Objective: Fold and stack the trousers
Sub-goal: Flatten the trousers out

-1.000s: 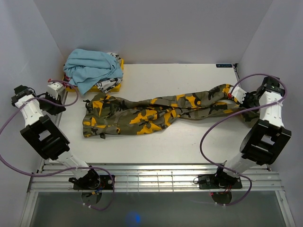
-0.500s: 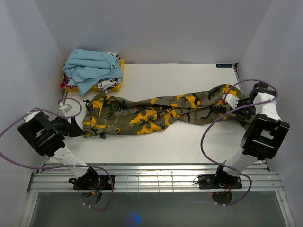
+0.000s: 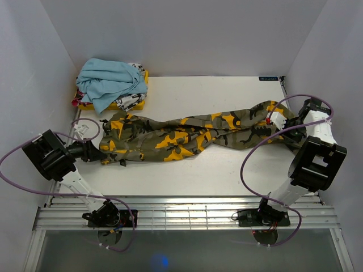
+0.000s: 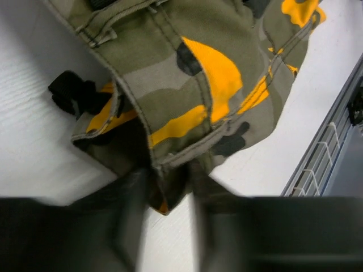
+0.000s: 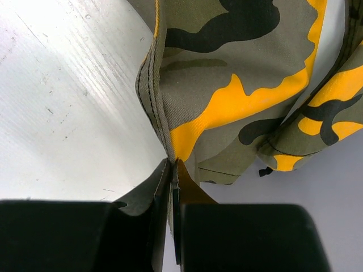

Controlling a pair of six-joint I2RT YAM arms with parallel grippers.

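The camouflage trousers (image 3: 187, 133) lie stretched across the table, waistband at the left and leg ends at the right. My left gripper (image 3: 96, 150) is at the waistband's near-left corner. In the left wrist view its blurred fingers stand apart on either side of that corner (image 4: 161, 195), with bare table showing between them; the left gripper (image 4: 164, 190) is open. My right gripper (image 3: 272, 120) is at the leg ends. In the right wrist view the right gripper (image 5: 172, 165) is shut on a hem edge of the trousers (image 5: 238, 68).
A light blue garment (image 3: 108, 79) lies on a white printed garment (image 3: 133, 101) in a yellow bin in the back left corner. Grey walls close in the table on three sides. A metal rail (image 3: 187, 211) runs along the near edge. Purple cables loop beside both arms.
My left arm has swung from the back left down to the waistband's near corner, and its jaws have opened. The right gripper shifted slightly with the leg end, then held still.
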